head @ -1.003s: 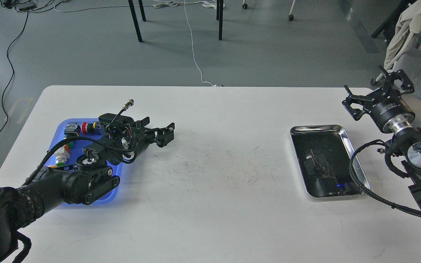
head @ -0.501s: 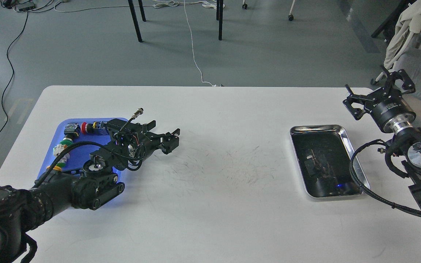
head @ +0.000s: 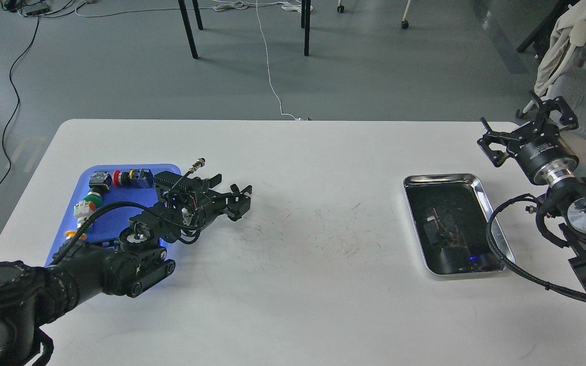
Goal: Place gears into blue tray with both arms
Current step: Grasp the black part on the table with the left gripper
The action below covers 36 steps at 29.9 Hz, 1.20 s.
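Your left gripper [head: 239, 195] hangs over bare white table [head: 303, 284] just right of the blue tray [head: 115, 223], its two fingers well apart with nothing between them. The left arm [head: 120, 259] lies across the tray's near right corner and hides that part of it.

On the tray's far and left side you can see button switches: a red-capped one [head: 118, 177] beside a blue block [head: 142, 178], a green-capped one [head: 91, 200] and a yellow-tipped one [head: 70, 234] near the left rim. No gear can be made out in the blue tray, though the arm covers part of it.

Your right gripper [head: 527, 127] is raised beyond the table's far right corner, its claws spread wide and empty. Just left of the right arm [head: 562, 188] sits the steel tray [head: 496, 239], well apart from the blue one. A dark jagged patch shows near its middle; the mirror surface makes it hard to tell a piece from reflections, and you cannot tell whether any gear is there. A black cable [head: 496, 249] from the right arm drapes over the steel tray's right rim.

Between the two trays the tabletop holds only scuff marks [head: 323, 229].
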### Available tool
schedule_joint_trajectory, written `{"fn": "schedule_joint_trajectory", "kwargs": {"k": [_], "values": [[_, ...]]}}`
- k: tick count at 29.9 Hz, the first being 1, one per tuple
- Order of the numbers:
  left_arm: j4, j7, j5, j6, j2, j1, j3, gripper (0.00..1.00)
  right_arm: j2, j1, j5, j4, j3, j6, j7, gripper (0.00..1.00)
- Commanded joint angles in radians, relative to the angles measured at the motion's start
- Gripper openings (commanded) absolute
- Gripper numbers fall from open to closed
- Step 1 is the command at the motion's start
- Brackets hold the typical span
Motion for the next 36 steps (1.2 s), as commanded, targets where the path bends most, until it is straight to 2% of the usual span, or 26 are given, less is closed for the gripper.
{"fn": "schedule_joint_trajectory", "kwargs": {"k": [1, 7, 12, 13, 19, 22, 23, 25, 27, 32, 36], "values": [[0.0, 0.001, 0.0, 0.003, 0.0, 0.002, 0.008, 0.76, 0.0, -0.001, 0.0, 0.0, 0.0, 0.0, 0.0, 0.96], [0.001, 0.0, -0.001, 0.003, 0.0, 0.005, 0.008, 0.65, 0.002, -0.001, 0.0, 0.002, 0.0, 0.0, 0.005, 0.96], [0.001, 0.0, -0.001, 0.003, 0.003, 0.005, 0.029, 0.52, 0.002, -0.003, 0.0, 0.002, 0.0, 0.002, 0.011, 0.96], [0.001, 0.0, -0.005, 0.003, 0.001, 0.005, 0.035, 0.47, 0.003, -0.003, 0.0, 0.003, 0.0, 0.002, 0.009, 0.96], [0.018, 0.0, -0.014, 0.009, 0.0, 0.005, 0.037, 0.47, 0.008, -0.007, 0.0, 0.003, -0.002, 0.002, 0.009, 0.96], [0.018, 0.0, -0.014, 0.011, 0.0, 0.003, 0.037, 0.42, 0.008, -0.009, 0.0, 0.005, -0.002, 0.002, 0.011, 0.96], [0.018, 0.0, -0.015, 0.011, 0.001, 0.003, 0.037, 0.4, 0.008, -0.009, 0.0, 0.005, 0.0, 0.002, 0.011, 0.96], [0.018, -0.002, -0.017, 0.011, 0.003, 0.002, 0.037, 0.21, 0.008, -0.009, 0.0, 0.005, 0.0, 0.002, 0.011, 0.96], [0.017, -0.002, -0.018, 0.009, 0.001, -0.005, 0.036, 0.14, 0.008, -0.009, 0.0, 0.005, 0.0, 0.002, 0.011, 0.96], [-0.005, -0.002, -0.023, 0.011, 0.026, -0.018, 0.02, 0.11, 0.008, -0.009, 0.0, 0.006, 0.0, 0.002, 0.011, 0.96], [-0.104, 0.0, -0.084, 0.002, 0.122, -0.077, 0.019, 0.11, 0.009, -0.009, 0.0, 0.006, -0.002, 0.002, 0.011, 0.96]]}}
